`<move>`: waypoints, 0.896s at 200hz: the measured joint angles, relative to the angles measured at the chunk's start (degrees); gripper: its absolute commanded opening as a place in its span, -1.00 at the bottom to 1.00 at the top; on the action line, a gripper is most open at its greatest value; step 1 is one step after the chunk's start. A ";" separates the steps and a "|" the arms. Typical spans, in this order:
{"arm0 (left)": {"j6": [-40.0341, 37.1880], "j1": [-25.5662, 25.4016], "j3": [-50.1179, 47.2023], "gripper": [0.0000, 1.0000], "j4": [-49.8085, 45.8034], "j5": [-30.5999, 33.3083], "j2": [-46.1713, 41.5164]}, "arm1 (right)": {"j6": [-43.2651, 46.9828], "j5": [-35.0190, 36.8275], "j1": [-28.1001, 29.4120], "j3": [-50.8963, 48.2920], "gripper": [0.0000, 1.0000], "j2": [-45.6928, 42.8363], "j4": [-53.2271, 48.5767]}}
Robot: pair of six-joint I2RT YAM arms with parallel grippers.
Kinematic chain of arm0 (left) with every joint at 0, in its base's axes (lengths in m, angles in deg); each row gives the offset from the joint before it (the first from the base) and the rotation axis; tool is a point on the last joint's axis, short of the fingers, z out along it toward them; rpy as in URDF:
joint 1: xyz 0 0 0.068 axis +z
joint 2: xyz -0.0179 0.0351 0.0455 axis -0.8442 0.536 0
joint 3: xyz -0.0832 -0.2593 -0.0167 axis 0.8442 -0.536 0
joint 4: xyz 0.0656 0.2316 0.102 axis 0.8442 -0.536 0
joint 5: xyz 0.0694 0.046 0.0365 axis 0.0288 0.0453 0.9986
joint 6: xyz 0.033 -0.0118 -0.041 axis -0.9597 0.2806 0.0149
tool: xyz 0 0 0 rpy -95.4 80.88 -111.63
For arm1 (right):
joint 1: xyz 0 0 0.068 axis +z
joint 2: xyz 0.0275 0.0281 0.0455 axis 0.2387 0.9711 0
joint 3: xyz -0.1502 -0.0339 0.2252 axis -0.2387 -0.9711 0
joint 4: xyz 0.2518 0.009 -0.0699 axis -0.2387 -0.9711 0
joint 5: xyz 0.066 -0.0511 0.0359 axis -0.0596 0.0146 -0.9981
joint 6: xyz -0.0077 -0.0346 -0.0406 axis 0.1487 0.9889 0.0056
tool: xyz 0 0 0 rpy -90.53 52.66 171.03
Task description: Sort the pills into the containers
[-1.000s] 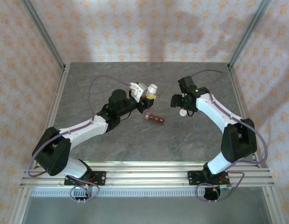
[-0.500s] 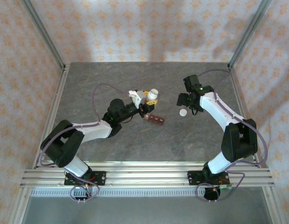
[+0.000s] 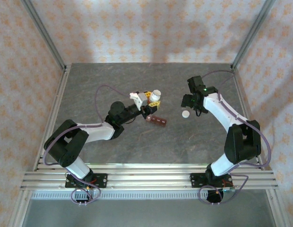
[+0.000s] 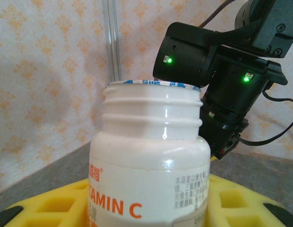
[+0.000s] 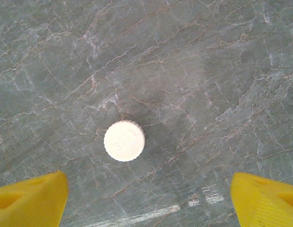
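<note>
Top external view: the grey marbled table (image 3: pixel 137 146) carries both arms, the left arm (image 3: pixel 90 130) bent low toward the middle and the right arm (image 3: pixel 222 111) reaching in from the other side. The left claw (image 3: pixel 152 98) is clamped on a white bottle (image 3: pixel 156 94), which stands up between its yellow fingers with its mouth uncovered. From the left wrist the bottle (image 4: pixel 151 165) rises straight out of the yellow pads (image 4: pixel 56 208); its threaded neck is bare, a torn foil edge runs around the rim, and orange letters on the label read "VITAMIN C". Past the bottle, on the far side of this claw, the black wrist of the right arm (image 4: pixel 217 71) shows two green lights. The containers (image 3: pixel 157 120), a dark red-brown strip, lie flat on the table just beside the left claw, on the side nearer the arm bases and apart from the bottle. The right claw (image 3: pixel 189 101) hangs above the table with its fingers spread wide and nothing between them. A round white cap (image 3: pixel 185 113) lies on the table right under that claw; from the right wrist the cap (image 5: pixel 124 141) sits between and ahead of the two yellow fingertips (image 5: pixel 30 196), touching neither.
</note>
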 measured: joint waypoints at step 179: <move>0.02 -1.14 -0.70 -1.00 0.26 1.31 0.00 | 1.97 -5.07 0.00 3.54 0.47 16.57 0.26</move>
